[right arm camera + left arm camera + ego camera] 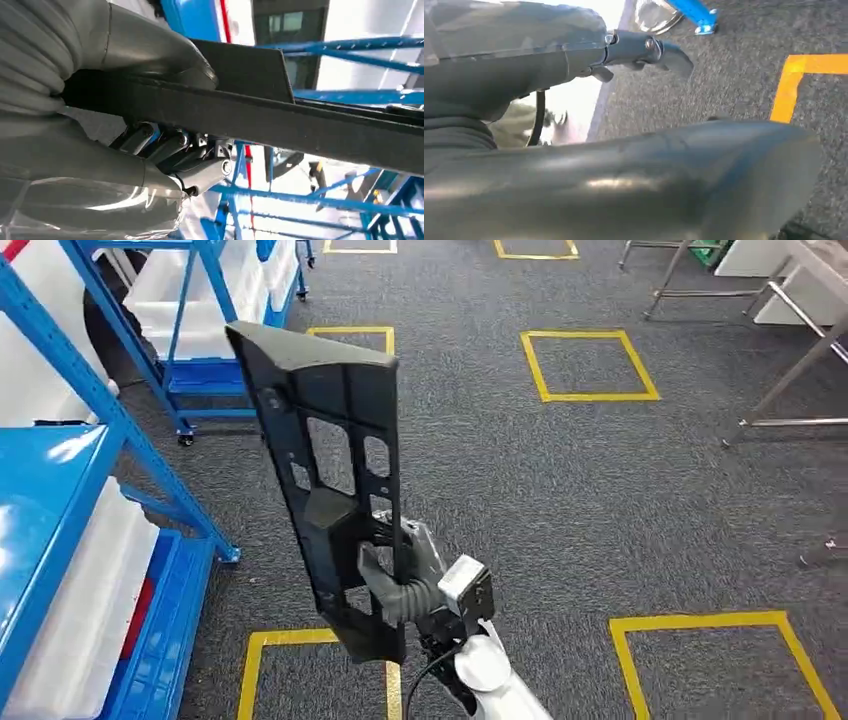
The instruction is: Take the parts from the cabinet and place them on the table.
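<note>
Holding my right hand (400, 585) clamped on the lower end of a flat black plastic panel with cut-outs (335, 460), panel upright above grey carpet (560, 490), left hand (574, 75) fingers unclear, can't tell.

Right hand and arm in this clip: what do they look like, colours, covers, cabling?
The right hand has a grey ribbed cover at the wrist, a thick grey thumb and darker metal fingers with visible screws. A small white-and-black box sits at the wrist, a black cable runs down beside it, and the forearm below is glossy white. Clear plastic film wraps part of the cover in the right wrist view.
</note>
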`<state>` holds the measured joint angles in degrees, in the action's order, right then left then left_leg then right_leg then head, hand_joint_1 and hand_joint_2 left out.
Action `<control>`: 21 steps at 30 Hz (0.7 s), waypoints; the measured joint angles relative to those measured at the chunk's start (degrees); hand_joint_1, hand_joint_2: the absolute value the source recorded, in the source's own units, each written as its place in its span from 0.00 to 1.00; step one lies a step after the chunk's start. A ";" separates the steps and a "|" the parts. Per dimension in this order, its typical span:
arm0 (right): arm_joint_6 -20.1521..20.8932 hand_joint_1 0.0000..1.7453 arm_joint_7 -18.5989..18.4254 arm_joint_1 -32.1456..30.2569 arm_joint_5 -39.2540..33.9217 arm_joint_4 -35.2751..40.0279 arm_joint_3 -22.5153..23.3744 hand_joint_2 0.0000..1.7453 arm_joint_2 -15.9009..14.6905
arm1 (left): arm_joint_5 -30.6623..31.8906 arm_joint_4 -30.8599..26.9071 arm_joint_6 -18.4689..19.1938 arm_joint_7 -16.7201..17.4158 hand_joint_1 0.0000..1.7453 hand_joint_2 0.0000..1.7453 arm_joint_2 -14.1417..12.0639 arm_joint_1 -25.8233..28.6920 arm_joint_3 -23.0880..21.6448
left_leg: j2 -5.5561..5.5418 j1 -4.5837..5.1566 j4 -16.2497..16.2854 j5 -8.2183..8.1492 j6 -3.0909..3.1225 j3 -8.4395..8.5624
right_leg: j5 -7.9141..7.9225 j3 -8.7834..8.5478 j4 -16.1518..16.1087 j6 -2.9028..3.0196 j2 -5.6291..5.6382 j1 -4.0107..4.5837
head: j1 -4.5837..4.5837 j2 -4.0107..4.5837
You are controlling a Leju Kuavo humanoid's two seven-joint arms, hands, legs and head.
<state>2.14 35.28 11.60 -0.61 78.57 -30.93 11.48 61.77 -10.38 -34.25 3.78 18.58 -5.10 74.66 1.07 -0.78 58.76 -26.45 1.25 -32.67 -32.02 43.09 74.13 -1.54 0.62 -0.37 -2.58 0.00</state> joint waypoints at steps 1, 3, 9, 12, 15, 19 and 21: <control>0.57 1.00 -0.31 -0.02 0.24 -0.45 0.00 1.00 0.67 | 1.06 0.00 0.39 -0.09 0.00 0.00 0.00 -0.01 -0.24 | 0.75 0.05 0.02 -0.07 0.06 0.02 | -0.29 1.13 2.23 0.00 -0.18 -0.02 | 0.00 0.00; 1.44 1.00 -0.57 0.00 0.83 -1.24 -0.09 1.00 1.05 | 2.71 0.00 1.69 -0.61 0.00 0.00 0.00 -0.06 -0.77 | 2.01 0.13 0.02 -0.28 0.03 0.22 | 2.61 -0.60 -1.09 0.26 -0.52 0.02 | 0.00 0.00; 3.74 1.00 0.99 1.38 3.21 -5.45 -1.16 1.00 2.07 | 5.99 -0.26 8.55 -0.37 0.00 0.00 -0.02 -0.05 -3.30 | 5.16 0.54 -0.13 -1.19 -1.23 1.23 | 6.76 -7.96 -15.04 2.47 -4.51 1.88 | -0.02 0.00; 3.59 1.00 3.85 2.05 3.17 -8.09 -1.47 1.00 2.16 | 6.66 -0.46 9.70 0.63 0.00 0.00 -0.11 -0.06 -4.37 | 2.97 0.33 1.37 -2.60 -2.14 1.24 | 7.38 -8.73 -16.35 3.35 -2.35 1.05 | -0.02 0.00; 3.92 1.00 4.39 3.35 2.29 -10.60 -2.10 1.00 2.42 | 6.86 -0.61 10.56 1.36 0.00 0.00 -0.17 0.08 -4.83 | -0.49 0.17 13.69 -8.56 -2.57 -4.74 | 7.42 -8.78 -16.28 3.87 -0.33 0.89 | -0.02 0.00; 4.66 1.00 4.44 3.60 1.75 -12.55 -2.75 1.00 2.49 | 7.80 -0.63 9.46 3.98 0.00 0.00 -0.24 0.08 -5.71 | -0.89 -0.14 10.69 -3.43 -2.99 -4.86 | 7.22 -8.86 -15.69 3.56 3.17 0.62 | -0.05 0.00; 4.97 1.00 4.48 3.76 1.64 -12.89 -3.26 1.00 2.53 | 8.00 -0.48 7.62 5.20 0.00 0.00 -0.22 0.10 -6.16 | -5.21 -0.95 1.79 0.59 -3.21 -1.31 | 6.76 -8.59 -14.93 2.90 4.63 0.38 | -0.02 0.00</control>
<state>7.10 39.76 15.35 1.03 65.68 -34.19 14.01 69.77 -10.86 -26.63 8.98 18.36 -5.00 68.50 -4.15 -1.73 60.56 -25.86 -1.96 -33.97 -25.26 34.50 59.20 1.36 5.25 0.01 -2.60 0.00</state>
